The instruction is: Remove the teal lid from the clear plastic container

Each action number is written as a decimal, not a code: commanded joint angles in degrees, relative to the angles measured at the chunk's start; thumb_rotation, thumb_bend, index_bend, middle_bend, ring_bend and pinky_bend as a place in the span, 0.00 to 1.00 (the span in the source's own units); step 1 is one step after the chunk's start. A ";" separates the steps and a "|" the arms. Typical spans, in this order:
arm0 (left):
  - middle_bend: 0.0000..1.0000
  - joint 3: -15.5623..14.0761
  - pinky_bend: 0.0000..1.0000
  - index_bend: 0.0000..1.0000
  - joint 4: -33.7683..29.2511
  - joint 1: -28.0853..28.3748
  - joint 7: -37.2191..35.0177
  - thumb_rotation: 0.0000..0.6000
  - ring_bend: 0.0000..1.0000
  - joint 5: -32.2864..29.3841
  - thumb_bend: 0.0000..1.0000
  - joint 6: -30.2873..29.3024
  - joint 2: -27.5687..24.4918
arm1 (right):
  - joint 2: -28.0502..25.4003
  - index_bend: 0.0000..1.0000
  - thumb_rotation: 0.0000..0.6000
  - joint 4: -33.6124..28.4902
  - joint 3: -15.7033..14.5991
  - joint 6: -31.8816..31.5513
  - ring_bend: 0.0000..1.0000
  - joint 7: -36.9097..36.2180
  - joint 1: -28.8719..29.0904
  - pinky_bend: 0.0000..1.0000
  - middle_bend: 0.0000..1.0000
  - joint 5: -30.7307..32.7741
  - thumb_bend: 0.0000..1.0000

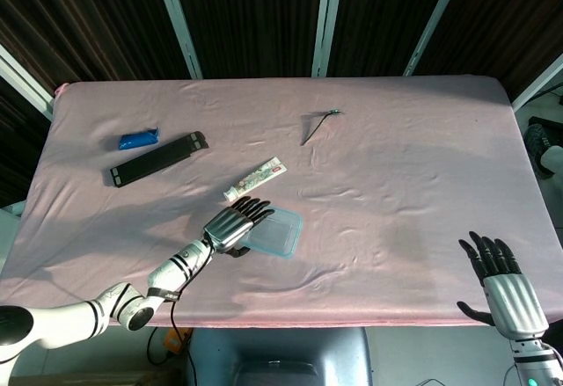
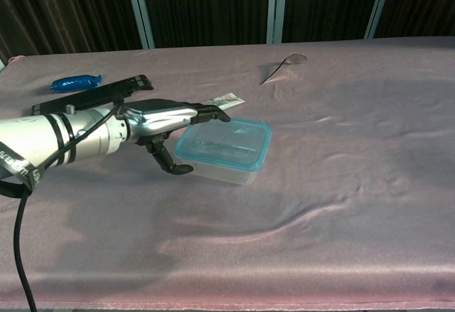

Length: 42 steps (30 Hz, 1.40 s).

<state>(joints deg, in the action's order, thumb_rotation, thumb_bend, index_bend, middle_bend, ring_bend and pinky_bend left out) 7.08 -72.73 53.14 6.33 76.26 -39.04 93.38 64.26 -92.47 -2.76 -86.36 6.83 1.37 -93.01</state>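
A clear plastic container with a teal-rimmed lid sits near the table's front, left of centre. My left hand is at its left end, fingers stretched over the lid's far-left corner and the thumb hanging below beside the container's wall. The lid sits flat on the container. My right hand hovers open at the front right corner of the table, far from the container; the chest view does not show it.
A toothpaste tube lies just behind the container. A black flat bar and a blue packet lie at the back left. A thin dark metal piece lies at the back centre. Pink cloth covers the table.
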 commanded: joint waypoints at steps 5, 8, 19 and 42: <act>0.10 -0.08 0.05 0.00 0.74 0.02 2.86 1.00 0.11 -2.18 0.31 -0.90 1.32 | 0.20 0.00 1.00 0.20 0.07 0.22 0.00 0.22 0.14 0.00 0.00 -0.40 0.21; 0.30 -0.56 0.21 0.00 0.55 -0.49 4.27 1.00 0.32 -2.66 0.31 -1.94 1.87 | 0.62 0.00 1.00 0.42 0.05 1.13 0.00 1.07 0.68 0.00 0.00 -0.79 0.21; 0.58 -2.00 0.40 0.00 -4.77 -3.57 12.67 1.00 0.57 -4.32 0.31 -8.56 3.17 | 2.16 0.00 1.00 0.84 1.86 6.62 0.00 4.53 4.73 0.00 0.00 0.02 0.21; 0.64 0.00 0.40 0.00 -6.83 -2.88 24.34 1.00 0.62 -13.26 0.32 -11.14 8.72 | 21.61 0.46 1.00 21.71 3.97 18.53 0.00 -18.67 27.89 0.00 0.01 -12.40 0.30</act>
<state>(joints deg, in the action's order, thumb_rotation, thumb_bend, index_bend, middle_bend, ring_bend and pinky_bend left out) 7.00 -79.63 50.17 30.55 63.11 -50.11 101.98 82.87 -73.67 1.45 -68.15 -9.92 26.99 -103.81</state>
